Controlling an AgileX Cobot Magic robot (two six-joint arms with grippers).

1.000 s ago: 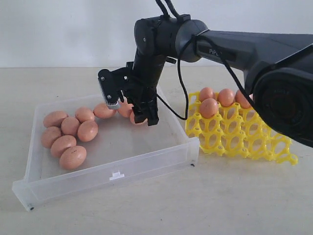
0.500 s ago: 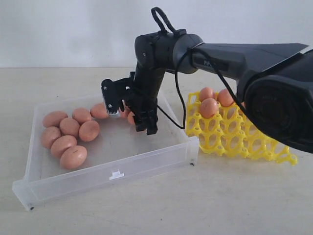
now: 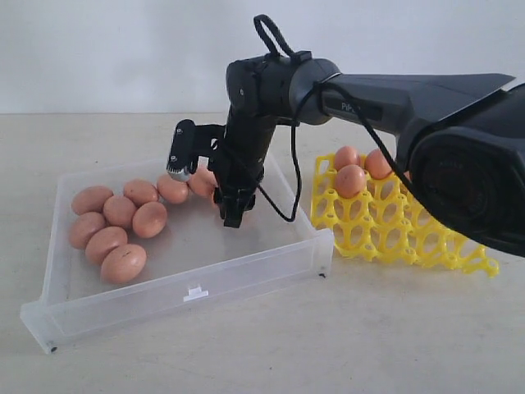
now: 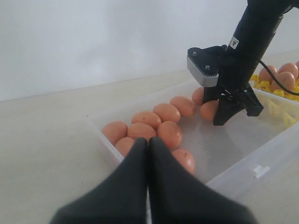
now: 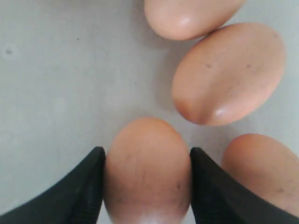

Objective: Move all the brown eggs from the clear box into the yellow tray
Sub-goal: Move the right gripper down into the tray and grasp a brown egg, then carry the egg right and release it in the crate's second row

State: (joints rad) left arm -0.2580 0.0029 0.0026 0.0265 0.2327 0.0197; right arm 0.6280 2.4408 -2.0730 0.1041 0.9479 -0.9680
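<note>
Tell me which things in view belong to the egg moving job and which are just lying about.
In the job:
- brown eggs in the clear box
- four more eggs seated in the yellow tray
- right gripper, fingers against one brown egg

Not in it:
- left gripper, shut, holding nothing
- table
- white wall

1. The right arm (image 3: 410,90) hides one corner of the yellow tray (image 3: 385,226).
2. Right wrist view: edges cut three brown eggs (image 5: 147,172); the fingers (image 5: 79,191) touch one.
3. The lower edge cuts the left gripper (image 4: 148,145).
</note>
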